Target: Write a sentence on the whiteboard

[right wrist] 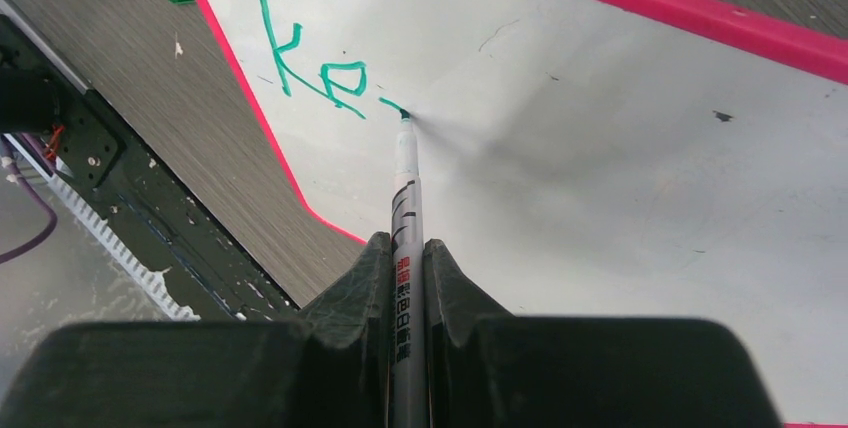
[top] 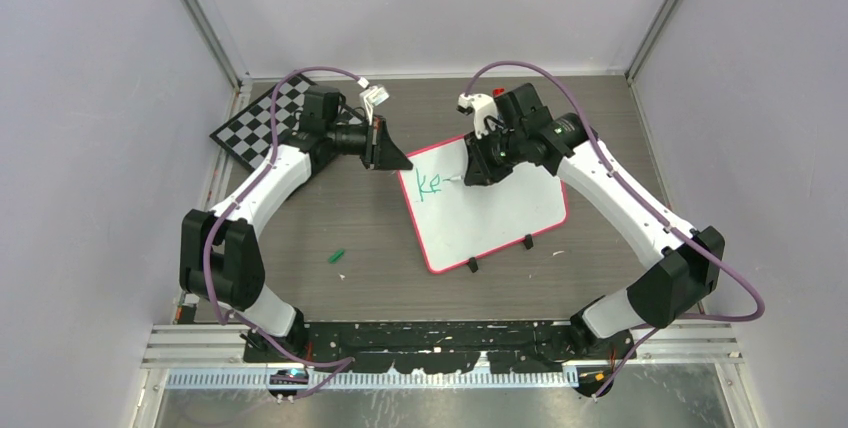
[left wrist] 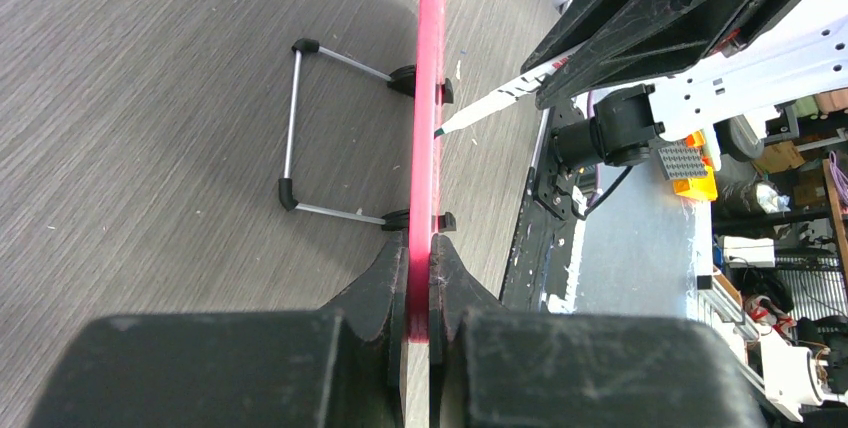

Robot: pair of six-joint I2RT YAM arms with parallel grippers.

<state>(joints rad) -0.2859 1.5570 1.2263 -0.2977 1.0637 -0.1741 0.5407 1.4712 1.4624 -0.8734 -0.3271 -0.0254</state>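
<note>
The whiteboard [top: 495,210] with its pink rim leans on the table at centre. Green lettering [top: 430,184] near its top left reads "ke" plus a short stroke; it also shows in the right wrist view [right wrist: 300,63]. My left gripper [top: 390,156] is shut on the board's top-left rim [left wrist: 428,128], seen edge-on between the fingers. My right gripper [top: 478,173] is shut on a white green-tipped marker [right wrist: 405,198], whose tip [right wrist: 403,115] touches the board just right of the letters. The marker also shows in the left wrist view [left wrist: 495,103].
A green marker cap [top: 337,256] lies on the table left of the board. A checkered chessboard [top: 262,123] sits at the back left. The board's wire stand [left wrist: 295,128] and black feet [top: 472,265] rest on the table. Cage walls stand on both sides.
</note>
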